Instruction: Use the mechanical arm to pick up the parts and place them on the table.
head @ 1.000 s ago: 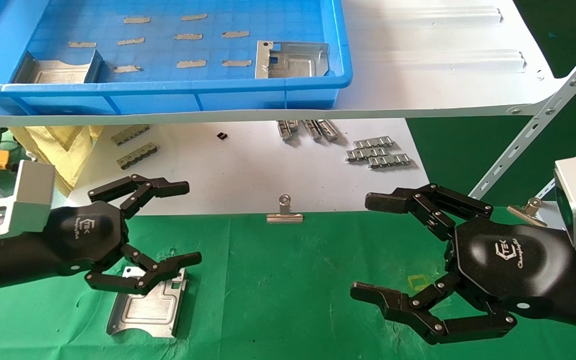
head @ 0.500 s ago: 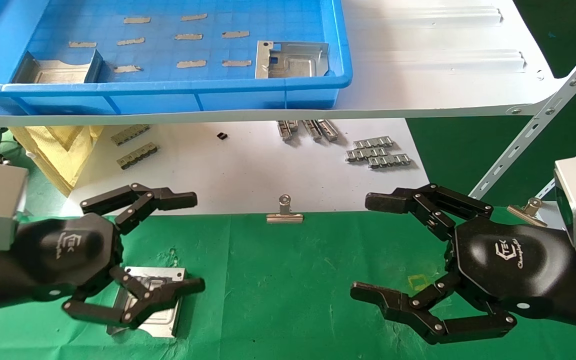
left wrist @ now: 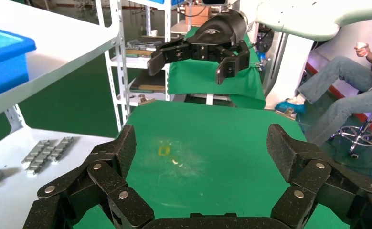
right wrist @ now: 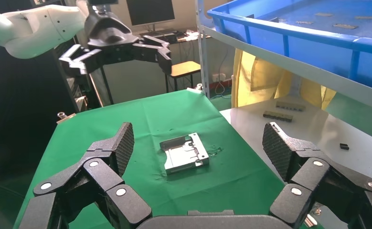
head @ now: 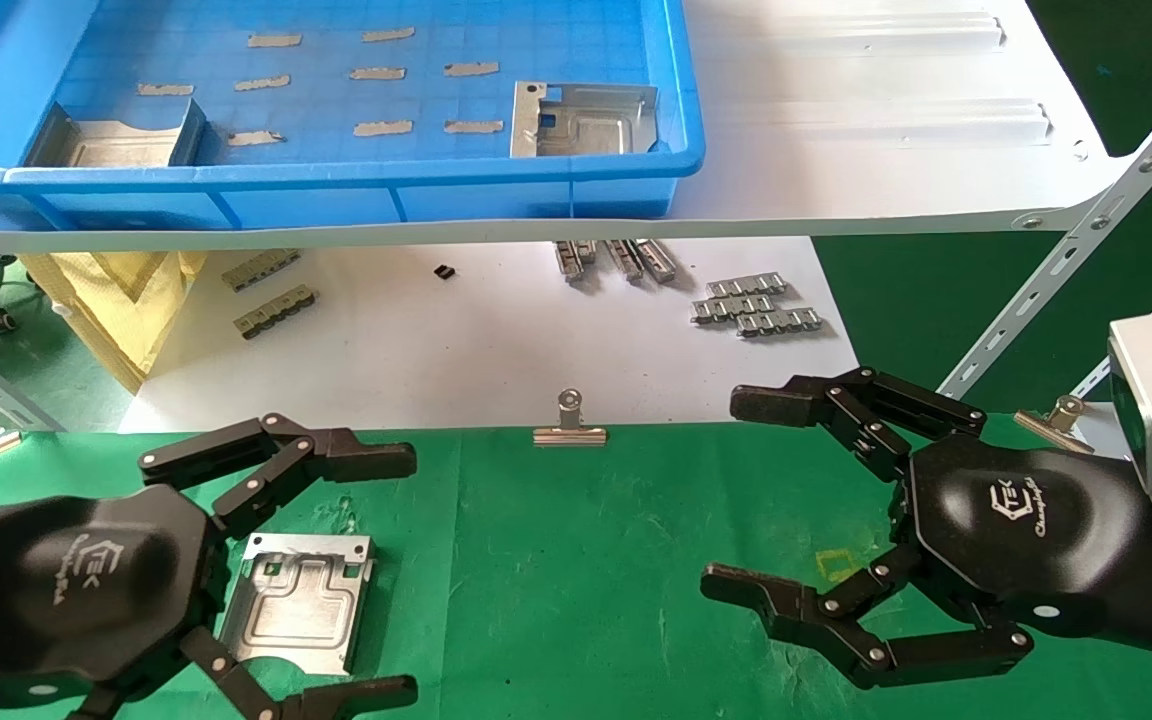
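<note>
One part (head: 298, 602) lies flat on the table (head: 576, 560) well below the spread fingers of the left gripper (head: 336, 570), touching neither the upper fingers (head: 281, 460) nor the lower ones at the frame's bottom edge; the hand is wide apart and holds nothing. Judging from this, the placement looks done and the hand is already well clear of the plate, high enough that no fingertip catches the bent-up flanges and drags the plate across the wrinkled cloth. Beyond that hand, up on the white shelf board (head: 886, 150), the blue tray (head: 336, 185) holds two more parts (head: 584, 120), one at its near-right corner and one at its near-left corner (head: 116, 135), likely the next to fetch. The right gripper (head: 736, 500) hovers over the table, well apart from the plate, its fingers also spread and empty
</note>
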Robot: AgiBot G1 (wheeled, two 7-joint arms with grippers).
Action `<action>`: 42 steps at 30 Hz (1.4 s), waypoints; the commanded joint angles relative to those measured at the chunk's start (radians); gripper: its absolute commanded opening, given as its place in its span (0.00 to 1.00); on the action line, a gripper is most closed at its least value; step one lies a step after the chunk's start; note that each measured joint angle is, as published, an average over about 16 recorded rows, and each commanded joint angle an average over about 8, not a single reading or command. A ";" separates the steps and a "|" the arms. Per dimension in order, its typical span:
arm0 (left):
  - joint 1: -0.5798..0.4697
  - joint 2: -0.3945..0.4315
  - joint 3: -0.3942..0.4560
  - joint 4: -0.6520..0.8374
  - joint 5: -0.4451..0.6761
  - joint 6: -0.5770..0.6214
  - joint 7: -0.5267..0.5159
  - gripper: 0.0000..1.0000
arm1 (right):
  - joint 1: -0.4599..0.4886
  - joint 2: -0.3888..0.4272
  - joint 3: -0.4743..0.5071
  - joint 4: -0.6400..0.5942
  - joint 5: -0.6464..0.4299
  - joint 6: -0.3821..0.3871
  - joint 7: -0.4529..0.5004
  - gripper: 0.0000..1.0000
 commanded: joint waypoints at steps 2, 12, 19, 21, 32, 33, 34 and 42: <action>0.014 -0.007 -0.014 -0.031 -0.005 -0.003 -0.017 1.00 | 0.000 0.000 0.000 0.000 0.000 0.000 0.000 1.00; 0.006 -0.003 -0.005 -0.011 -0.003 -0.002 -0.008 1.00 | 0.000 0.000 0.000 0.000 0.000 0.000 0.000 1.00; 0.002 -0.001 -0.001 -0.003 -0.001 -0.001 -0.005 1.00 | 0.000 0.000 0.000 0.000 0.000 0.000 0.000 1.00; 0.001 0.000 -0.001 -0.002 0.000 -0.001 -0.004 1.00 | 0.000 0.000 0.000 0.000 0.000 0.000 0.000 1.00; -0.002 0.001 0.002 0.004 0.001 -0.001 -0.002 1.00 | 0.000 0.000 0.000 0.000 0.000 0.000 0.000 1.00; -0.002 0.001 0.002 0.004 0.001 0.000 -0.002 1.00 | 0.000 0.000 0.000 0.000 0.000 0.000 0.000 1.00; -0.002 0.001 0.002 0.004 0.001 0.000 -0.002 1.00 | 0.000 0.000 0.000 0.000 0.000 0.000 0.000 1.00; -0.002 0.001 0.002 0.006 0.002 0.000 -0.001 1.00 | 0.000 0.000 0.000 0.000 0.000 0.000 0.000 1.00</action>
